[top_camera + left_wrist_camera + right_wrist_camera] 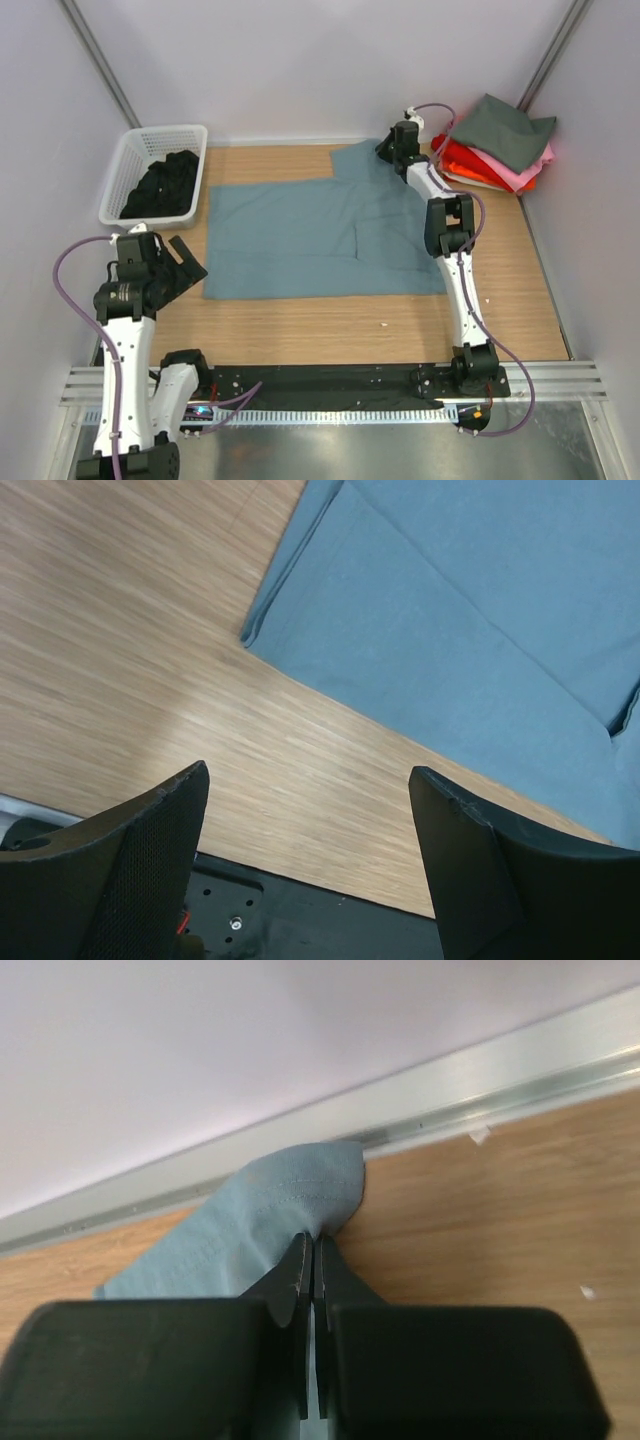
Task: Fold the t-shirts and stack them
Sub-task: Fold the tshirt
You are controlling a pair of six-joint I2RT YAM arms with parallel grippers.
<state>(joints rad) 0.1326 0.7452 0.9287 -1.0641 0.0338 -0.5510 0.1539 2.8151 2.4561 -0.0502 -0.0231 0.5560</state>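
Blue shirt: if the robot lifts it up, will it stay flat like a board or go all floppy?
Probably floppy: the blue shirt lies limp and flat on the table, and the corner held by the right gripper, jaws shut, curls over. It is likely light, being thin cloth. Pushed, it would probably bunch up.

White arms, black joints, purple cables

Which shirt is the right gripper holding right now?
The blue-grey t-shirt spread flat mid-table: the right gripper is shut on its far corner. The folded stack in the far right corner and the black shirt in the basket lie untouched.
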